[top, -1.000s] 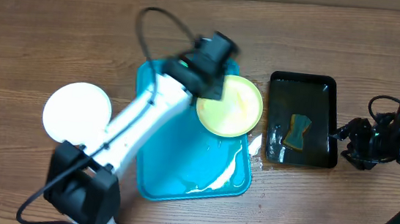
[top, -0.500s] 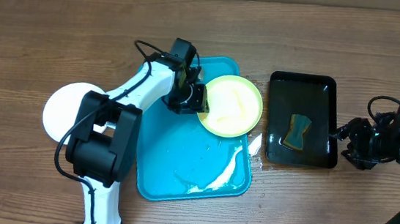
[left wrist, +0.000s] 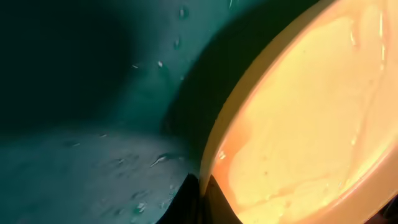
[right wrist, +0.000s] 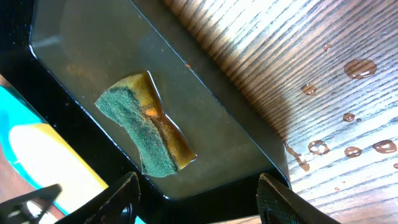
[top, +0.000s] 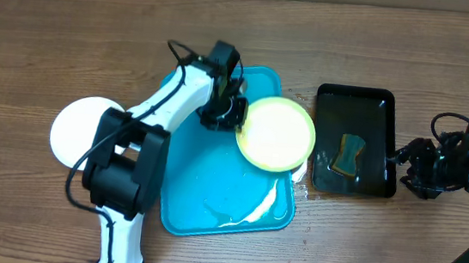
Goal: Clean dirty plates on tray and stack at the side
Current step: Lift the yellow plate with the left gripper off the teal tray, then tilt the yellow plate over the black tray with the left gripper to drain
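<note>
The pale lime-green plate (top: 279,136) is at the right side of the turquoise tray (top: 203,189), overhanging its right rim. My left gripper (top: 236,116) is shut on the plate's left rim. In the left wrist view the dark fingertips (left wrist: 189,196) pinch the plate (left wrist: 298,112) edge over the wet tray (left wrist: 93,124). A white plate (top: 90,131) lies on the table left of the tray. My right gripper (top: 405,156) is open and empty beside the black tray (top: 332,106); its open jaws (right wrist: 199,202) face a sponge (right wrist: 146,127).
The black tray (right wrist: 249,155) holds water and a green-and-yellow sponge (top: 350,154). Water drops (right wrist: 360,65) dot the wood near it. My left arm (top: 157,124) stretches across the tray's left side.
My left gripper has come down to the green plate's left rim and shut on it. The plate has shifted slightly right and toward the front. The right arm has not moved.
</note>
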